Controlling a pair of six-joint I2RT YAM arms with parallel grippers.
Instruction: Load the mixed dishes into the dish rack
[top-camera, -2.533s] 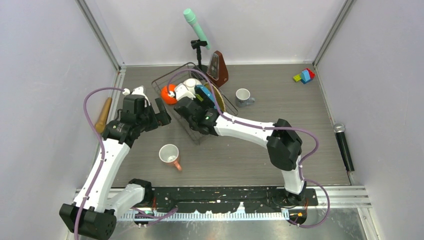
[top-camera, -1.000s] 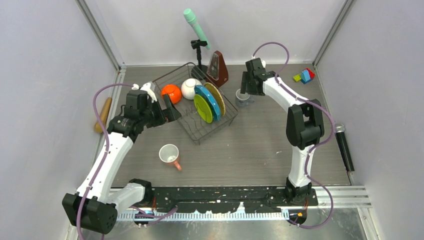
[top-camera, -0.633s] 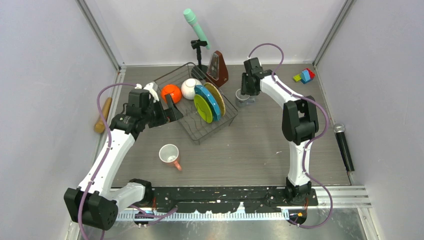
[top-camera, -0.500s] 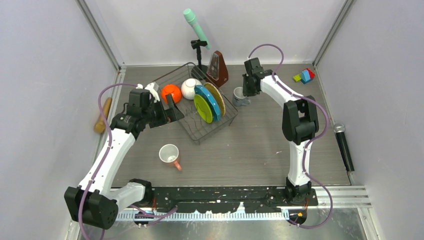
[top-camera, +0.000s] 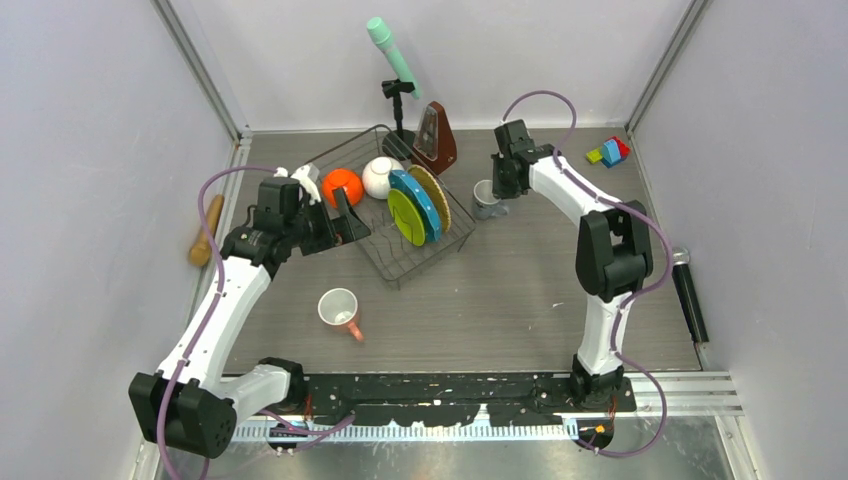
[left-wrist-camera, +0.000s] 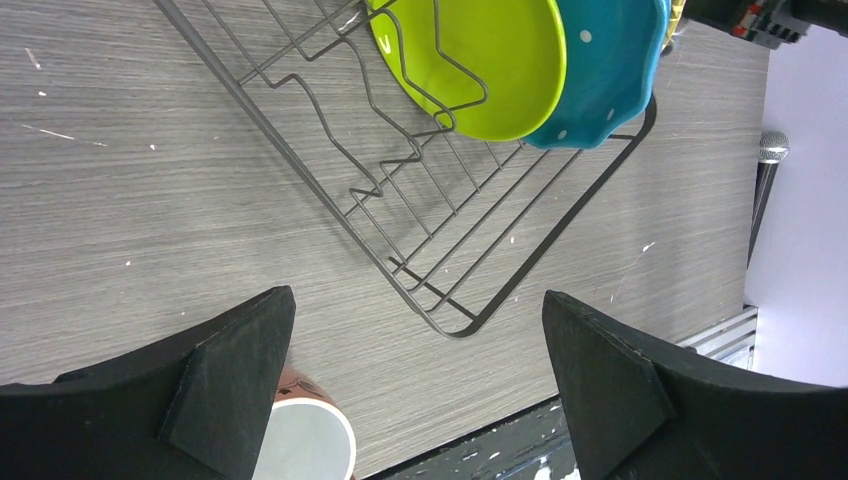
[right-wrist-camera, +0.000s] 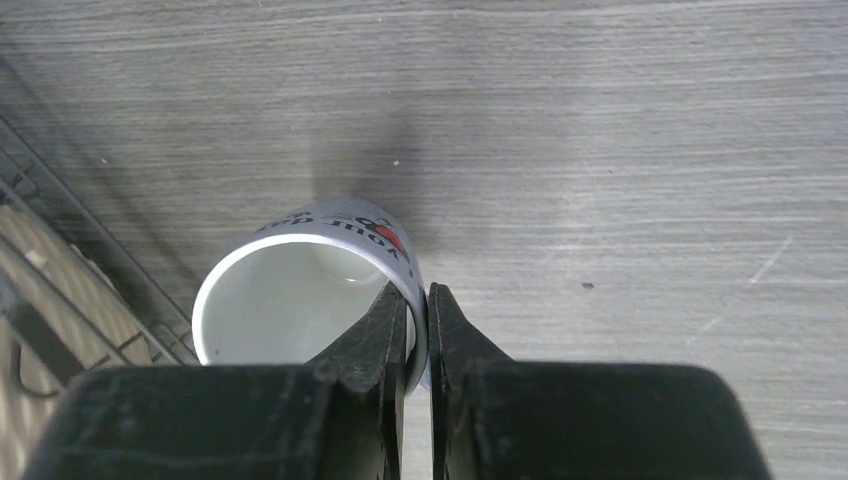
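Note:
The dish rack (top-camera: 433, 262) stands at the table's back middle, holding the orange bowl (top-camera: 342, 186), white bowl (top-camera: 381, 177), lime green plate (top-camera: 405, 217), blue dotted plate (top-camera: 422, 203) and yellow woven plate (top-camera: 437, 196). Right of the rack stands the small grey mug (top-camera: 485, 199). My right gripper (right-wrist-camera: 418, 292) is shut on its rim (right-wrist-camera: 290, 300), one finger inside and one outside. The pink mug (top-camera: 339, 310) stands upright in front of the rack. My left gripper (left-wrist-camera: 416, 298) hangs open and empty by the rack's left side, above the pink mug (left-wrist-camera: 300, 440).
A brown metronome (top-camera: 436, 138) and a green microphone on a stand (top-camera: 392, 55) are behind the rack. A wooden rolling pin (top-camera: 207, 230) lies by the left wall. Coloured blocks (top-camera: 609, 152) sit at the back right and a black microphone (top-camera: 686, 295) along the right edge.
My right arm swung from the rack over to the grey mug and its jaws closed on the rim, nudging the mug slightly. The left gripper moved a little sideways.

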